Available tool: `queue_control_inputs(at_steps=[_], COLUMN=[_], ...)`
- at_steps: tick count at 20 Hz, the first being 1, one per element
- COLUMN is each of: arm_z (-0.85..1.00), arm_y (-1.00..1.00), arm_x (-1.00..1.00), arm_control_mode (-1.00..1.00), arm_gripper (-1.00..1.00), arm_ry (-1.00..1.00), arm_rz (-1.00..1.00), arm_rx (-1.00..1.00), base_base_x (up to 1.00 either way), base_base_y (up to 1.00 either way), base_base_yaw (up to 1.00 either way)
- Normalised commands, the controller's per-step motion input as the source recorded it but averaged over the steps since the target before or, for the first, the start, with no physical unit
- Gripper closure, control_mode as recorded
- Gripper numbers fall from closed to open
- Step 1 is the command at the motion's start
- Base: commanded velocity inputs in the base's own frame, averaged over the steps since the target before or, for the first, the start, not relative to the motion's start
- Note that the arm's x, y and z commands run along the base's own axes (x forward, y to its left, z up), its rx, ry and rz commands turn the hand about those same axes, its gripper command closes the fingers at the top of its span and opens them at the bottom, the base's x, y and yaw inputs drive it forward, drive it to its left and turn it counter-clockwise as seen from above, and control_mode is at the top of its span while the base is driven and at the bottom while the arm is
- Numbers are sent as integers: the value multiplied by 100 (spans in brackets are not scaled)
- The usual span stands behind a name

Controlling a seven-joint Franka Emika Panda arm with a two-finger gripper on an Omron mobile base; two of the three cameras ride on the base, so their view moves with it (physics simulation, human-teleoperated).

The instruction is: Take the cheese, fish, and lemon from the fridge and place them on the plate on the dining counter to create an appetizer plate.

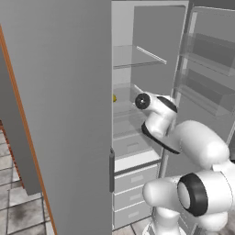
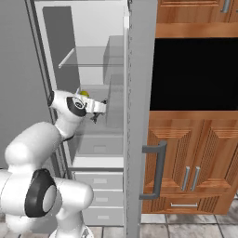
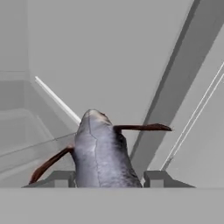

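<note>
Fish, a grey, slick-skinned body with thin reddish-brown fins [image 3: 100, 153], sits between the two small dark finger tips of the white arm's gripper [image 3: 107, 178], the jaws clamped on its flanks inside the tall grey double-door fridge [image 1: 59, 92] with its white interior. The hand reaches in over a clear glass shelf [image 2: 100, 128] at mid height, near the shelf's front edge.

Risk, as a judgement: the fish is long and tapered and appears gripped near one end, so it may pivot or slide out of the jaws once the arm swings. Its free end and spread fins could also catch on the shelf above or on the open door's bins [image 1: 206, 87] as the hand backs out, and a drop here would land it on the shelf or the drawers below [image 1: 135, 195].

Inside the fridge, a small round yellow lemon [image 1: 114, 97] rests toward the back of the shelf, just beyond the wrist. The upper shelf [image 1: 137, 62] looks bare, and the door bins appear to hold nothing. The drawers are shut, so their contents cannot be told. No cheese can be made out.
</note>
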Motion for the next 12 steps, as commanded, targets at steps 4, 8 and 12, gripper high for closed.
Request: queue_control_inputs(at_steps=[4,8,12], arm_z=[88,80,53], arm_y=[27,35,47], arm_x=[-87,-81,-83], arm_control_mode=[-100,-100,-100], arm_gripper=[100,100,100], arm_ry=[14,20,21], arm_rz=[0,0,0], arm_rx=[29,35,29], base_base_x=[0,0,0], base_base_y=[0,0,0], base_base_yaw=[0,0,0])
